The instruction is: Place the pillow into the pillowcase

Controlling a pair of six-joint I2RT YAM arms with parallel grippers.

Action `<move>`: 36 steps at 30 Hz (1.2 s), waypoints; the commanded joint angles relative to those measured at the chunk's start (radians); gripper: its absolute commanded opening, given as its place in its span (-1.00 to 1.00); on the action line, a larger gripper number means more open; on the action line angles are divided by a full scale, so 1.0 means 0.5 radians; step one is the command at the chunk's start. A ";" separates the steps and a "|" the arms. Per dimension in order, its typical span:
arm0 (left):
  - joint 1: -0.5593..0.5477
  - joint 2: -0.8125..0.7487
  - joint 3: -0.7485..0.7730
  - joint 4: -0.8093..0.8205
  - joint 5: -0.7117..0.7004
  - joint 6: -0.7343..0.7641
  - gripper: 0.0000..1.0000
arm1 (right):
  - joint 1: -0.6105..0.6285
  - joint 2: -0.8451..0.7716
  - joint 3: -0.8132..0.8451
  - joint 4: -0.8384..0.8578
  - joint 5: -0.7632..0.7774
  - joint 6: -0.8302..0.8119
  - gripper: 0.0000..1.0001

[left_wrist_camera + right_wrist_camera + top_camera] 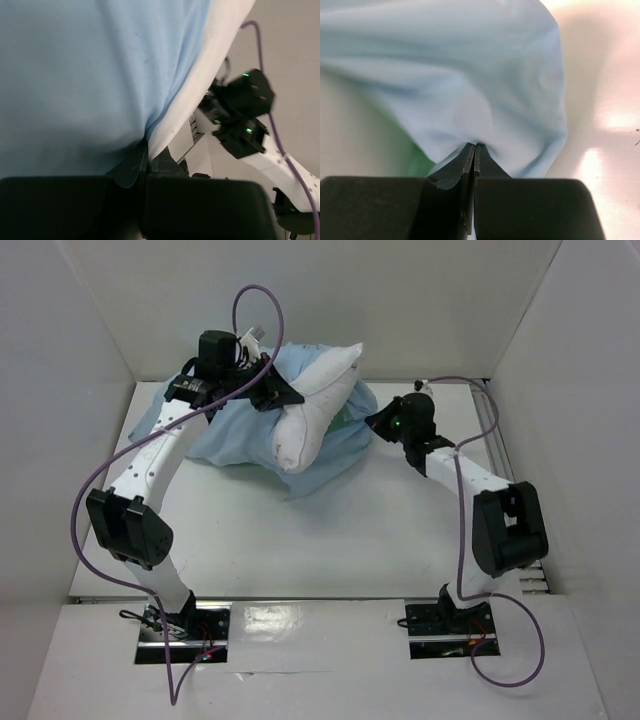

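A robot lab test cell. A white table (300, 540) is boxed in by plain white panels (400, 300) on 3 sides. A left arm (150, 455) and a right arm (470, 475) are bolted on metal plates (215, 632) at the near edge. Purple cables (262, 287) hang loose, with bare wiring at the bases.

Field note: we can read no text, label, brand, number or sign in any of the three views.
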 commanded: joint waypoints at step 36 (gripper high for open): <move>-0.326 0.326 -0.401 -0.600 -0.444 0.701 -1.00 | -0.696 -0.158 0.282 2.029 -0.901 1.139 -1.00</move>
